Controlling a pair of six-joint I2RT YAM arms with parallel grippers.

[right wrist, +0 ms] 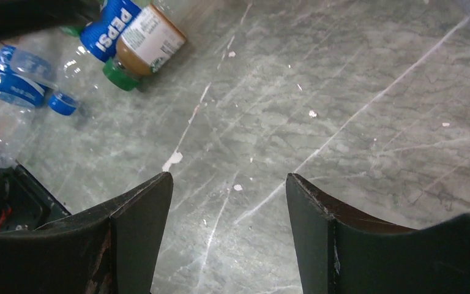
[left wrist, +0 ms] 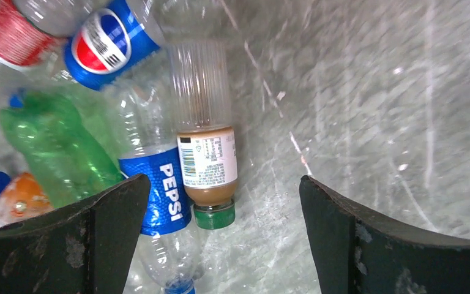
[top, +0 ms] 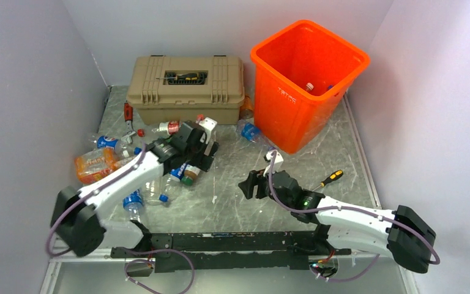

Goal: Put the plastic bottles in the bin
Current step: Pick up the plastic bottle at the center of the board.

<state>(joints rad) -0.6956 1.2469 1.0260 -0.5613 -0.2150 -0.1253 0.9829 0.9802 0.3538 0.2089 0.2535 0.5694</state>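
Note:
The orange bin [top: 294,107] stands at the back right with a couple of plastic bottles [top: 318,87] inside. More bottles lie on the left side of the table: an orange-wrapped one [top: 95,164], a Pepsi one [top: 133,202] and one beside the bin [top: 249,131]. My left gripper [top: 205,156] [left wrist: 225,202] hangs open over a green-capped bottle of brown liquid [left wrist: 207,162] and a Pepsi bottle [left wrist: 162,196], holding neither. A green bottle [left wrist: 55,147] lies further left. My right gripper [top: 249,184] [right wrist: 229,184] is open over bare table [right wrist: 343,122], with the brown bottle [right wrist: 150,37] ahead on its left.
A tan latched toolbox [top: 186,89] sits at the back, left of the bin. A yellow-handled screwdriver [top: 332,178] lies on the table to the right of my right gripper. White walls close in the left, back and right sides.

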